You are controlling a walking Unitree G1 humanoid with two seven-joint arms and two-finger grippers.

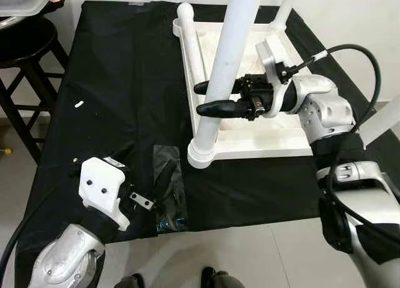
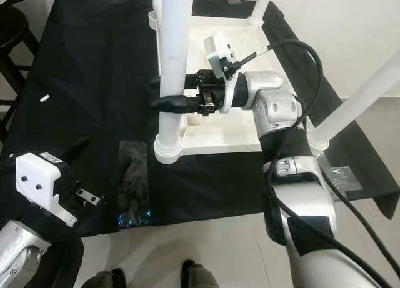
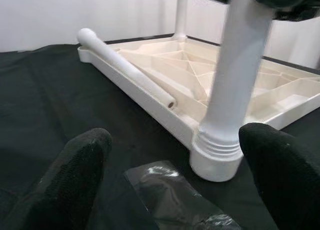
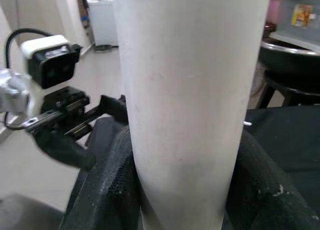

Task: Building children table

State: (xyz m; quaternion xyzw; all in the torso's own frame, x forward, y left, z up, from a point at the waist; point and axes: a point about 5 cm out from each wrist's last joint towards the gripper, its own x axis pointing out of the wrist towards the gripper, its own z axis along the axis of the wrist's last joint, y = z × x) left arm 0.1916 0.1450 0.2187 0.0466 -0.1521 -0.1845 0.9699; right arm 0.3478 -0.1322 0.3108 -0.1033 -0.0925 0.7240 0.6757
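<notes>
While the white tabletop [image 1: 250, 141] lies upside down on the black-covered worktop [image 1: 119, 94], the right end effector [image 1: 209, 97] is clamped around the upright white leg [image 1: 228, 63] that stands in the tabletop's near corner socket, one black finger on each side of the tube about halfway up what can be seen of it. Seen from the right wrist, that leg fills the gap between the two black fingers [image 4: 107, 190], which press against it. A loose white leg [image 1: 192, 44] lies flat along the tabletop's left rim, its rounded end at the far corner. Two more legs stand on the tabletop's right side, one at the far corner [image 1: 284, 7] and one at the near right corner [image 2: 362, 94].

Just left of the tabletop's near corner, a clear plastic bag [image 1: 170, 188] rests on the worktop's front edge. Beside that bag hovers the left end effector [image 1: 153, 194], its fingers [image 3: 75, 180] spread wide with nothing between them. Well left of the tabletop, a small white piece [image 1: 79, 104] lies on the cloth, and a dark stool [image 1: 22, 57] stands beyond the worktop's left edge.
</notes>
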